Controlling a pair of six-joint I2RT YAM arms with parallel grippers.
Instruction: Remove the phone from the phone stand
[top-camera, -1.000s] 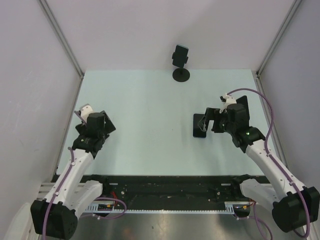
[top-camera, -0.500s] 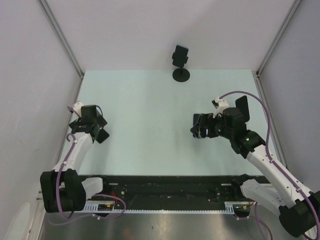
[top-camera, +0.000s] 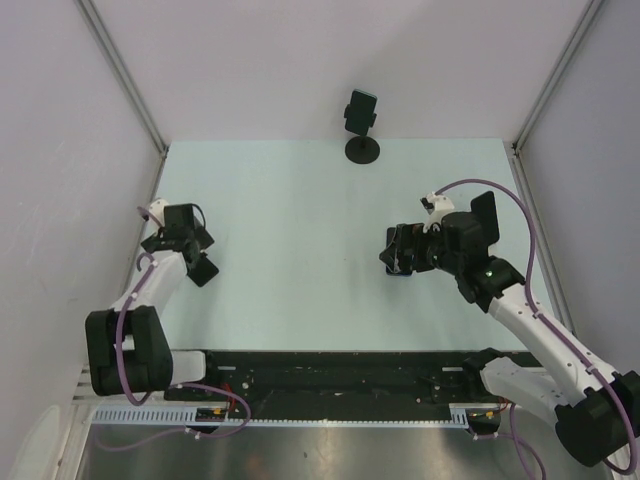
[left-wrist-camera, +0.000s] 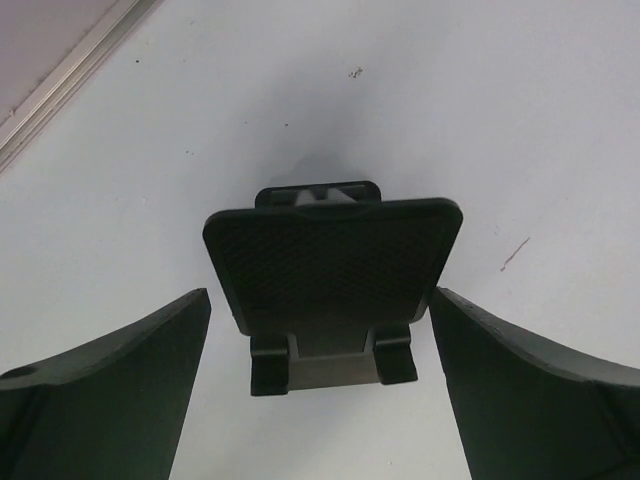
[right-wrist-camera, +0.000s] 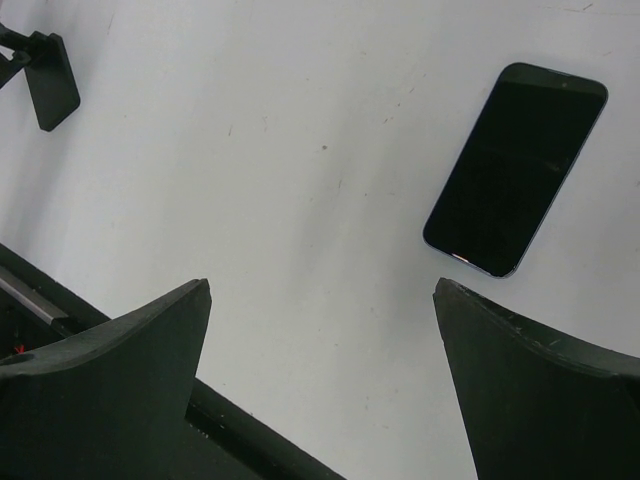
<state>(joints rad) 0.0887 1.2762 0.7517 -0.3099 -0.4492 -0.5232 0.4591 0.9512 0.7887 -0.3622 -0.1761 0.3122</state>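
Right wrist view: phone (right-wrist-camera: 515, 170) flat on table (right-wrist-camera: 300, 150), dark screen up, long axis diagonal, lower left to upper right in frame. It is off phone stand (right-wrist-camera: 52, 82), which sits well apart at upper left. Right gripper (right-wrist-camera: 322, 290) spread wide, holding nothing, phone ahead, untouched. Left wrist view alone shows stand's textured back plate, tilted, framed by left gripper (left-wrist-camera: 318, 298), also spread, nothing held. Top external: phone partly visible beneath right arm (top-camera: 520, 310), angled toward table centre; left arm (top-camera: 150, 290) folded along left edge.
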